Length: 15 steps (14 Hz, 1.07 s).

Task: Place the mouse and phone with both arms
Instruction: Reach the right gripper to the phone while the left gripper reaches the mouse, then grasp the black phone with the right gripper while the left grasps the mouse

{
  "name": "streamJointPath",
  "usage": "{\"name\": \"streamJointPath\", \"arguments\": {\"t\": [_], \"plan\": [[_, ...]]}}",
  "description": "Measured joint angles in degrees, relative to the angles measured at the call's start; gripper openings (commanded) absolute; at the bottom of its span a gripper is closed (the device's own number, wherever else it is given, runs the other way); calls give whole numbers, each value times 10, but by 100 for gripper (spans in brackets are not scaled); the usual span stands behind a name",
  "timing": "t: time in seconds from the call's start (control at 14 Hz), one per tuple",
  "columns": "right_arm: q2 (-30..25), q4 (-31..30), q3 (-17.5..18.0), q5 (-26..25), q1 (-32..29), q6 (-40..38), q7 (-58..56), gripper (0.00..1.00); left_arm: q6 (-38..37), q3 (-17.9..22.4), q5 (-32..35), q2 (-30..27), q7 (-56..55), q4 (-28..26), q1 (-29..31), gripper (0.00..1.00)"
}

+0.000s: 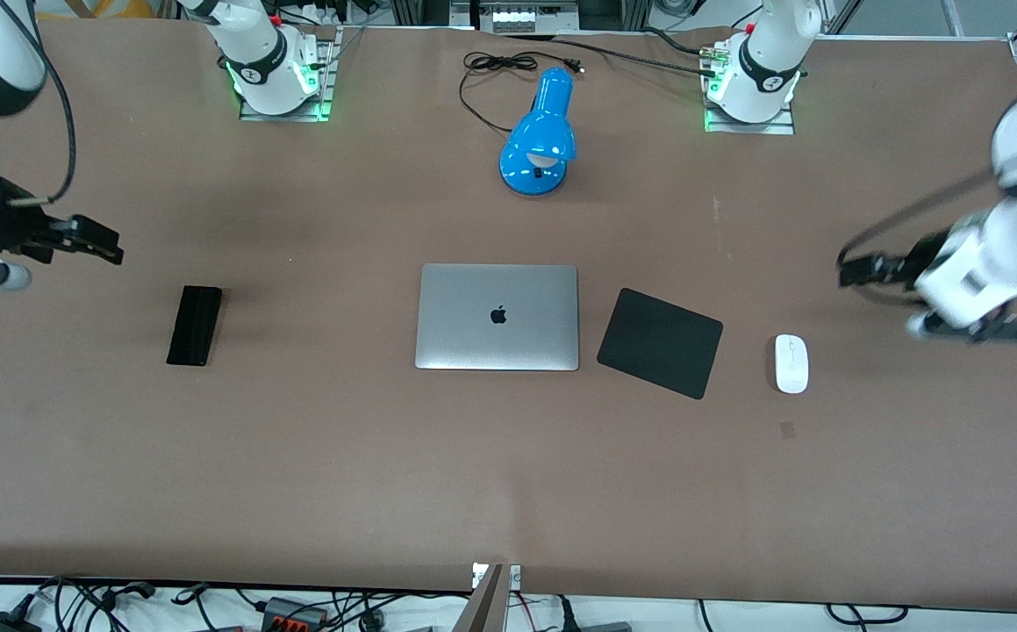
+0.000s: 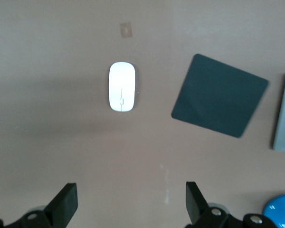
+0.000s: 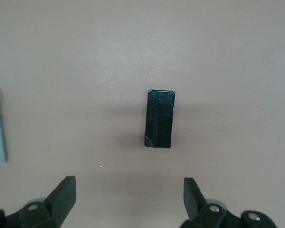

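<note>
— Where are the grippers?
— Left gripper hangs wide open near the mouse; right gripper, equally wide, near the phone.
— Both lie on the table?
— Yes, untouched.

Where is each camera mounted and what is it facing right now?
Front view: high across the table, facing both arms' bases; sees laptop, phone, mouse, right claw.
Left wrist view: on the left arm, looking down at the mouse and pad; left claw open.
Right wrist view: looks down at the phone; right claw open.
Both wrist views catch the laptop's edge.
</note>
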Motion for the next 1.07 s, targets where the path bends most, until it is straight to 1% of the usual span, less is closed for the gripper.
{"name": "streamJointPath", "arguments": {"t": [0.21, 0.43, 0.64, 0.93, 1.07], "plan": [[51, -3, -2, -13, -2, 20, 0, 100, 71, 3, 0, 106, 0, 6, 5, 100], [110, -10, -5, -15, -14, 61, 0, 100, 107, 5, 7, 171, 1, 11, 5, 100], [170, -24, -7, -17, -34, 121, 0, 100, 111, 3, 71, 205, 1, 14, -2, 100], [225, -44, -6, -17, -39, 170, 0, 100, 146, 0, 82, 235, 2, 16, -3, 100], [241, -74, -7, -17, -40, 222, 0, 100, 152, -3, 82, 244, 2, 17, -4, 100]]}}
